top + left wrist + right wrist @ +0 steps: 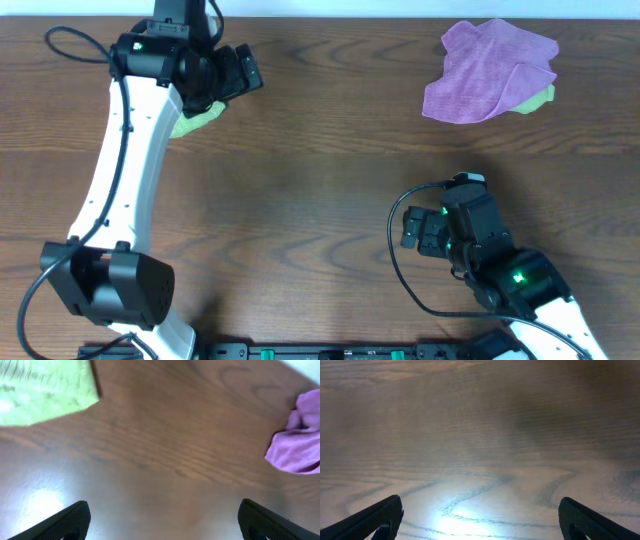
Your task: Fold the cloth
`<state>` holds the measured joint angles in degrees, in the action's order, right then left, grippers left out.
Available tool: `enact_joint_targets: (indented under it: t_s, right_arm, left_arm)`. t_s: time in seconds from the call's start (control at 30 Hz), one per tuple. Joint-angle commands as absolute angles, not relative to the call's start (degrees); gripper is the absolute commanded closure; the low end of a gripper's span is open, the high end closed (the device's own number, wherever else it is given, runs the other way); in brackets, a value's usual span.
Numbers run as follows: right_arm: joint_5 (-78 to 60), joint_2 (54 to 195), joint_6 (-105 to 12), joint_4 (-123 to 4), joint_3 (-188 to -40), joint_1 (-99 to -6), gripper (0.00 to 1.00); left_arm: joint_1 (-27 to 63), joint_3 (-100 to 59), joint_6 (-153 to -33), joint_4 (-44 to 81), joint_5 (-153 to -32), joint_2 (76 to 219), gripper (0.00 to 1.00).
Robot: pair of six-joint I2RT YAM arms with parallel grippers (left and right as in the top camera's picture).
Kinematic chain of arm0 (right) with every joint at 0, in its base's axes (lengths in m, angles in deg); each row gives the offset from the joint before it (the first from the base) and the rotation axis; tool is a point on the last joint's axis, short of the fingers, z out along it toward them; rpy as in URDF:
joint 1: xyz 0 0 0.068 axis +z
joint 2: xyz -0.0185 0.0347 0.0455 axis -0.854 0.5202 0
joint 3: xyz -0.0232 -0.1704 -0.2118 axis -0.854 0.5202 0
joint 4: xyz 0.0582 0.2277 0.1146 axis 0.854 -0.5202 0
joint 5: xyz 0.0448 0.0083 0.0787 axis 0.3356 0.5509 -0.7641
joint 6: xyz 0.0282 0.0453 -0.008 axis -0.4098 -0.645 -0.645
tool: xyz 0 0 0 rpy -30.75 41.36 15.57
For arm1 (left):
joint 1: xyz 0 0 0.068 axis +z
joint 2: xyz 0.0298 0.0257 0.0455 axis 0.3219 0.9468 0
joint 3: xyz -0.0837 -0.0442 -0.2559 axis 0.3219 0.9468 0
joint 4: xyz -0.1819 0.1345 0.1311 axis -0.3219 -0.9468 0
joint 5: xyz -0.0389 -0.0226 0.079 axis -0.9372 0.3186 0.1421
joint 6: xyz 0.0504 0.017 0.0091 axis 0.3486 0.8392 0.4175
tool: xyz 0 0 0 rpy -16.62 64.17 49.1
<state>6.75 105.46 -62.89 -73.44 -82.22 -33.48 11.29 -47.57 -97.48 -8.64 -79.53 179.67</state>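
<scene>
Green cloth [200,118] is lying at the far left of the wooden desk [320,180]. In the overhead view most of it is hiding beneath the left arm, with only 1 corner peeking out. In the left wrist view that corner is filling the top left of the picture and is looking fairly flat on the wood.

The left pincer [162,525] is pointing mostly down at the desk with its 2 dark fingers [70,520] spread wide apart. It is pinching nothing, and the green cloth is sitting ahead of the fingers and off to the left rather than between them.

A purple cloth [490,70] is lying in a crumpled heap at the far right of the desk, well apart from the green one. A sliver of pale green fabric [538,100] is showing beneath its right edge.

The right pincer [480,520] is hanging over bare wood near the front right of the desk, well apart from both cloths. Its 2 fingers are also spread wide, gripping nothing.
</scene>
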Motion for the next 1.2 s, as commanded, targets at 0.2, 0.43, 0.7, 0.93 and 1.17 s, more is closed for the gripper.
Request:
enact_joint_targets:
  t_s: [0.2, 0.43, 0.7, 0.93, 1.17]
  right_arm:
    - [7.97, 105.44, -63.59, -73.47, -81.96, -34.05, 0.01]
    - [7.97, 105.44, -63.59, -73.47, -81.96, -34.05, 0.01]
    - [7.97, 105.44, -63.59, -73.44, -81.96, -34.05, 0.01]
    - [7.97, 105.44, -63.59, -73.47, -81.96, -34.05, 0.01]
    - [7.97, 105.44, -63.59, -73.44, -81.96, -34.05, 0.01]
  left_arm:
    - [12.16, -48.70, -91.87, -12.64, -77.17, 178.28, 0.04]
    - [12.16, -48.18, -84.55, -11.74, -68.54, 169.95, 0.04]
    - [13.56, -27.66, -76.90, 3.36, -66.18, 151.63, 0.05]
    - [14.74, -0.99, -73.44, 17.39, -66.18, 130.34, 0.05]
    - [14.76, 17.65, -70.38, 19.07, -66.11, 109.97, 0.05]
